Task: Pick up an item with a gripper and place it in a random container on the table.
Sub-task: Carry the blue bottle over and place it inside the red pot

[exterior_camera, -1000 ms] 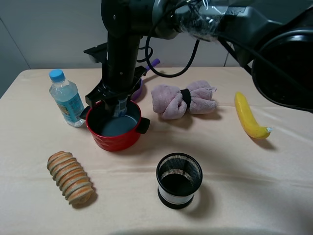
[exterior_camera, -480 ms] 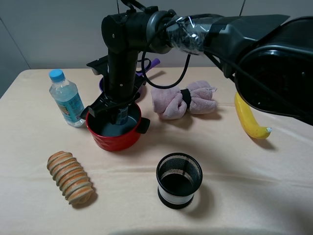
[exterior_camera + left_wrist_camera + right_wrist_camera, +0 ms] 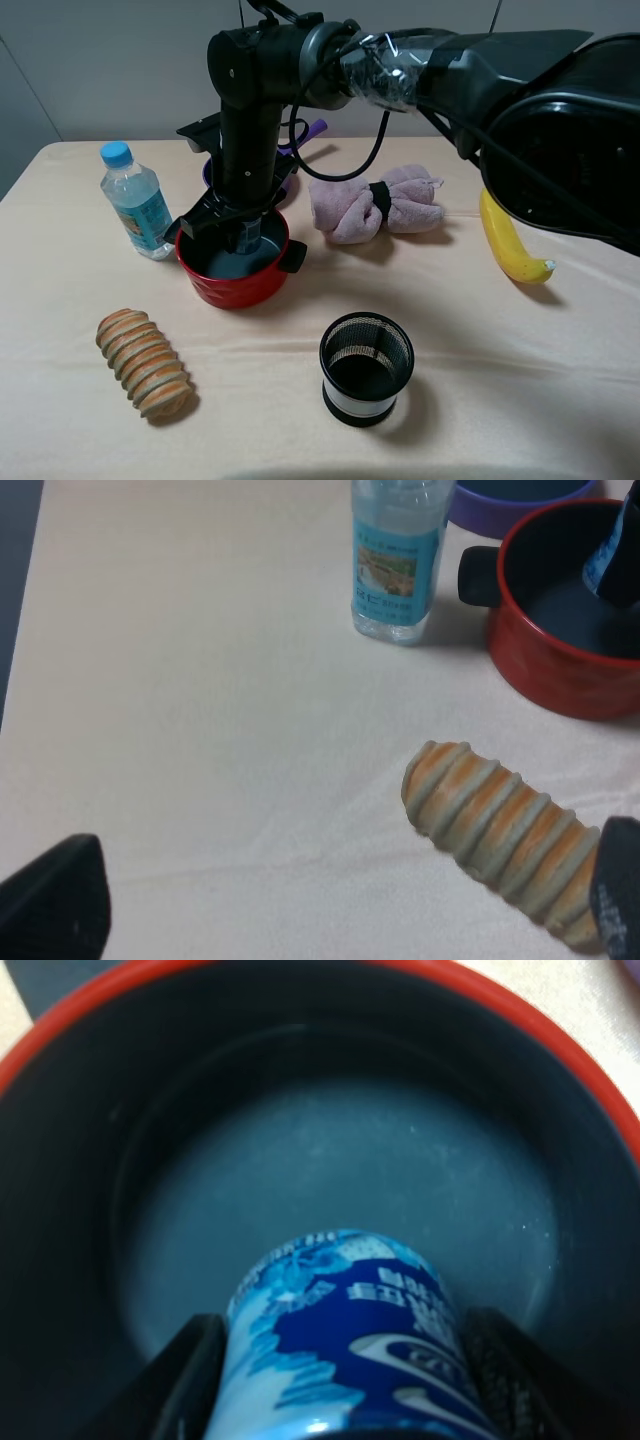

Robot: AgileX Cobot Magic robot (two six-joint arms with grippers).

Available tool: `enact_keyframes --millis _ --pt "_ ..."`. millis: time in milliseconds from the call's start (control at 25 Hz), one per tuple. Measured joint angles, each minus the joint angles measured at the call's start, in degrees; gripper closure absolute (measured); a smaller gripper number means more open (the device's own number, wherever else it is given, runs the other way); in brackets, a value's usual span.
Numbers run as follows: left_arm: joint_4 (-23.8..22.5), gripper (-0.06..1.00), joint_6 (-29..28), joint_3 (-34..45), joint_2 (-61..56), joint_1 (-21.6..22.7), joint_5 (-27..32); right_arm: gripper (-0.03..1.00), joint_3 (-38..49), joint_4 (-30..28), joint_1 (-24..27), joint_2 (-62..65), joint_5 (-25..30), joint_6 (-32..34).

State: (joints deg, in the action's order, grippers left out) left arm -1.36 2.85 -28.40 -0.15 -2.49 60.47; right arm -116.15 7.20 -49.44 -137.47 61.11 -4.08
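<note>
A bottle [image 3: 137,205], pan [image 3: 284,184], towel [image 3: 375,205] and banana [image 3: 508,240] are ranged at the back, while a bread roll [image 3: 144,362] and mesh cup [image 3: 366,368] are set nearer.

Dial on table [image 3: 180,680], centred on red pot [image 3: 560,670], 12 o'clock toward purple pan [image 3: 515,495]: clear water bottle [image 3: 398,560] upright near 10 o'clock, just beside pot's black handle [image 3: 478,575]; striped orange-and-tan roll [image 3: 500,825] lying near 7 o'clock, apart from pot. Blue-and-white can [image 3: 615,550] inside pot toward 2 o'clock, partly out of view. Left gripper [image 3: 340,900] fingers spread wide over cloth.
</note>
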Motion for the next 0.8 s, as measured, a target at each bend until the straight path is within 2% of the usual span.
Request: enact_keyframes --millis 120,280,360,800 --pt "0.0 -0.03 0.0 0.0 0.0 0.0 0.0 0.57 0.0 0.0 0.0 0.0 0.0 0.0" --pt "0.0 -0.03 0.0 0.0 0.0 0.0 0.0 0.36 0.0 0.0 0.0 0.0 0.0 0.0" --pt "0.0 -0.03 0.0 0.0 0.0 0.0 0.0 0.31 0.0 0.1 0.0 0.0 0.0 0.0" --pt "0.0 -0.03 0.0 0.0 0.0 0.0 0.0 0.27 0.0 0.0 0.0 0.1 0.1 0.0"
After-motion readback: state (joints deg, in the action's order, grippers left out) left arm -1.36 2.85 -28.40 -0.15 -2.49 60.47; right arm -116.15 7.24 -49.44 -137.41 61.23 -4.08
